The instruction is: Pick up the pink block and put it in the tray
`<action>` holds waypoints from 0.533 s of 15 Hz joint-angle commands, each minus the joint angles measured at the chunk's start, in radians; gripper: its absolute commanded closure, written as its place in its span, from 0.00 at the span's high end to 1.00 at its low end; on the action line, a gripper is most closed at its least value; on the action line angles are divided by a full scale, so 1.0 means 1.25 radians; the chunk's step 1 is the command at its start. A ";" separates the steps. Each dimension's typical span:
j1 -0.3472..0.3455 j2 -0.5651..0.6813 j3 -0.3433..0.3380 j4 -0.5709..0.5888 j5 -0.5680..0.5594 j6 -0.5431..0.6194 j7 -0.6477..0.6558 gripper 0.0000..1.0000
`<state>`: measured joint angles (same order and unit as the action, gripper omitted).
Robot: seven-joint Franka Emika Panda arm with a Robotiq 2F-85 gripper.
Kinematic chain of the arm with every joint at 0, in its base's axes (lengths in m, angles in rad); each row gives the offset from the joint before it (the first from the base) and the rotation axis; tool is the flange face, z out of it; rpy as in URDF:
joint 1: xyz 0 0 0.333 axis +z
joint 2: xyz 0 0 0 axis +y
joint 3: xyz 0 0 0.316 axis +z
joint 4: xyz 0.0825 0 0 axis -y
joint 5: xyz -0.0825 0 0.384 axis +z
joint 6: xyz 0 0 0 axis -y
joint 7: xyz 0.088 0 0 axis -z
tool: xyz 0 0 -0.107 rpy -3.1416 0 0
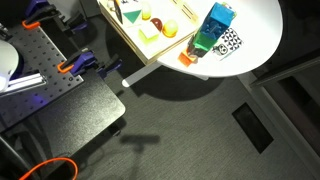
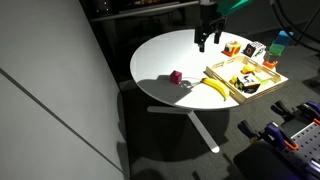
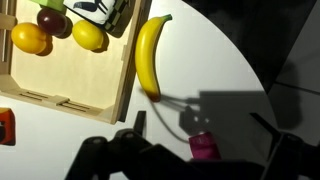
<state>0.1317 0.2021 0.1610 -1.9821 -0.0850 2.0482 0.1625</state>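
Matt grain on the shallow light-wood tray (image 3: 80, 72), smooth round white surface (image 2: 165, 55), shiny smooth skin on the long yellow banana (image 3: 150, 55)

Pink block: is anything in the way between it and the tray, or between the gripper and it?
Yes. A banana lies between the pink block and the tray, alongside the tray's edge, so the block likely needs lifting over it. Nothing visible stands between the open gripper and the block.
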 commanded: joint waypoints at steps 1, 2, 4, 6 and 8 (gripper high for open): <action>0.012 0.000 -0.011 0.001 0.003 -0.001 -0.002 1.00; 0.012 0.000 -0.011 0.001 0.003 -0.001 -0.002 1.00; 0.013 0.000 -0.011 0.001 0.003 -0.001 -0.002 1.00; 0.013 0.002 -0.013 -0.001 -0.005 0.013 0.002 1.00; 0.014 0.009 -0.016 -0.003 -0.013 0.042 0.002 1.00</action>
<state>0.1358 0.2048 0.1586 -1.9835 -0.0850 2.0577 0.1625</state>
